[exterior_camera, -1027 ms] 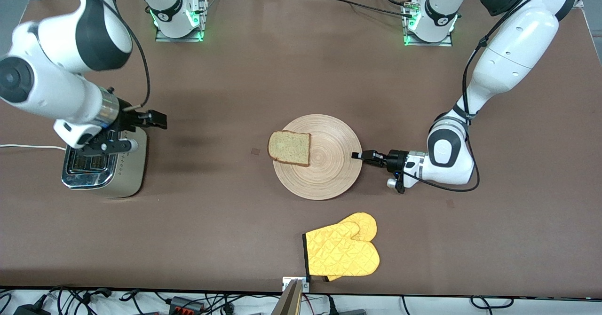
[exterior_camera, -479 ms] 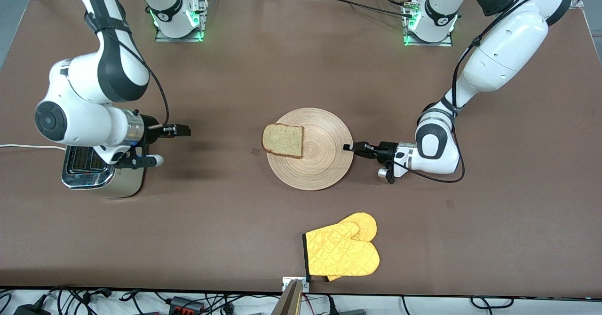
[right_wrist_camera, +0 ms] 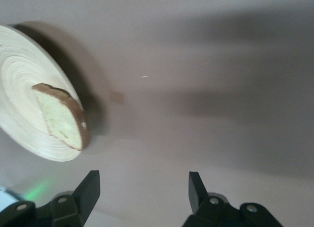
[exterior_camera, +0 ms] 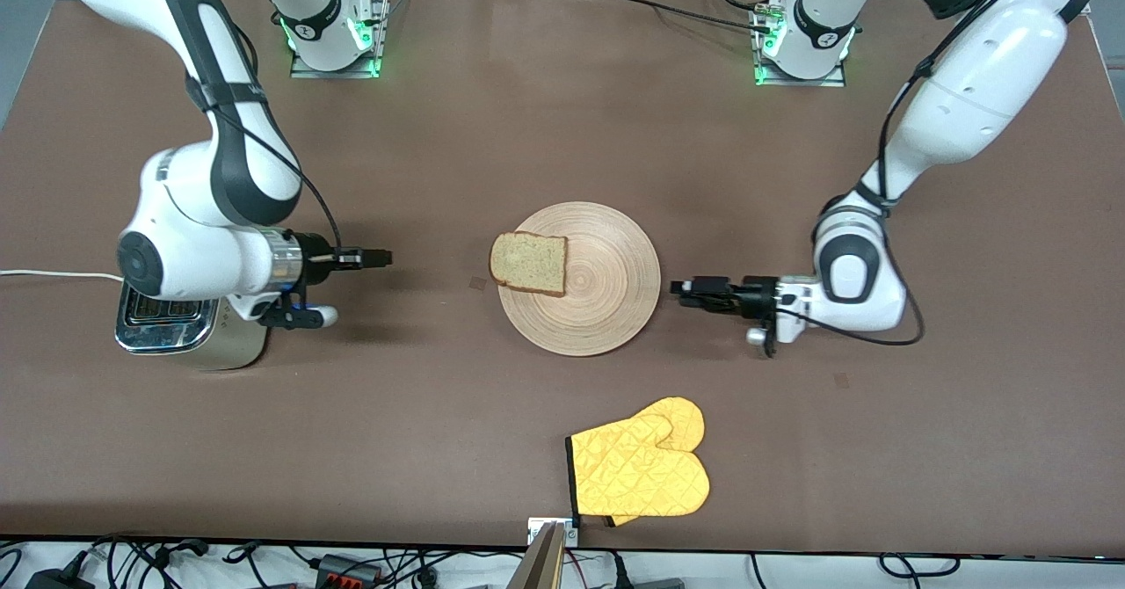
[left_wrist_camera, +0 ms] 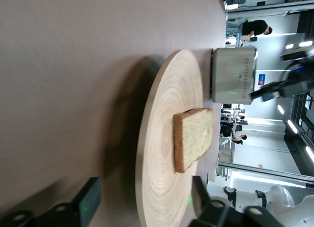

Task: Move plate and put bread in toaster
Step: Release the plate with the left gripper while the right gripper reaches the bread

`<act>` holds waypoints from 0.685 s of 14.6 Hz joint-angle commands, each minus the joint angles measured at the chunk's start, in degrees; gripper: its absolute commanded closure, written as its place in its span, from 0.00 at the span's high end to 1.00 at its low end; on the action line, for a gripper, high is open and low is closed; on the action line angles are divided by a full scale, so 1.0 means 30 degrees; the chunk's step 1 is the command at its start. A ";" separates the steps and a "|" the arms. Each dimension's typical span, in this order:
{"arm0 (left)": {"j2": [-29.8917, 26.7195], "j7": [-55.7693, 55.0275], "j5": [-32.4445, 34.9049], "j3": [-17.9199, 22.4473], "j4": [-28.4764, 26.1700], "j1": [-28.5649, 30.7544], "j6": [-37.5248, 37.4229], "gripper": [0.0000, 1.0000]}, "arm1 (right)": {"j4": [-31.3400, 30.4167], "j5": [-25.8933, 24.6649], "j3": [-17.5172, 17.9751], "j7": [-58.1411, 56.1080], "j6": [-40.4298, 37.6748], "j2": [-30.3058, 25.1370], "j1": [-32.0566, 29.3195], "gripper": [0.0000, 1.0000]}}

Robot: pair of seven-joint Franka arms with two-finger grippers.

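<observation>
Front view: plate (exterior_camera: pixel 606 308) mid-tabletop (exterior_camera: pixel 527 132), bread (exterior_camera: pixel 528 263) on its edge toward the right arm's end. Toaster (exterior_camera: pixel 189 330) at that end. Left hand (exterior_camera: pixel 694 293) released, just beside plate. Right hand (exterior_camera: pixel 373 258) released, between toaster and plate. Oven mitt (exterior_camera: pixel 640 472) nearer the camera.
Left wrist view: fingers (left_wrist_camera: pixel 88 205) spread, plate (left_wrist_camera: pixel 162 153) untouched.
Right wrist view: fingers (right_wrist_camera: pixel 88 192) spread, holding nothing.

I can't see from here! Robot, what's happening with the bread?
Left end effector open, beside plate. Right end effector open, between toaster and plate. Bread on plate. Nothing in the way.
</observation>
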 commanded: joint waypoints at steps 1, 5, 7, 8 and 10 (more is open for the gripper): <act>-0.1153 -0.1008 0.2336 0.1192 0.0864 0.0108 -0.2070 1.00 | 0.0193 0.1370 0.0006 0.0078 0.0693 0.0836 0.1017 0.75; -0.1154 -0.5429 0.8514 0.1195 0.4818 0.0636 -0.6024 1.00 | 0.0193 0.3886 0.0006 0.0080 0.2392 0.2240 0.2425 0.74; -0.1183 -0.7073 1.2145 0.1166 0.6084 0.0491 -0.6940 1.00 | 0.0193 0.4623 0.0006 -0.0125 0.3329 0.2770 0.2922 0.75; -0.1184 -0.7631 1.3815 0.1166 0.6204 0.0461 -0.6942 1.00 | 0.0193 0.4626 0.0006 -0.0126 0.3711 0.2801 0.3128 0.75; -0.1271 -0.8686 1.7244 0.1079 0.6234 0.0461 -0.6942 1.00 | 0.0193 0.4858 0.0006 -0.0068 0.4589 0.3180 0.3510 0.75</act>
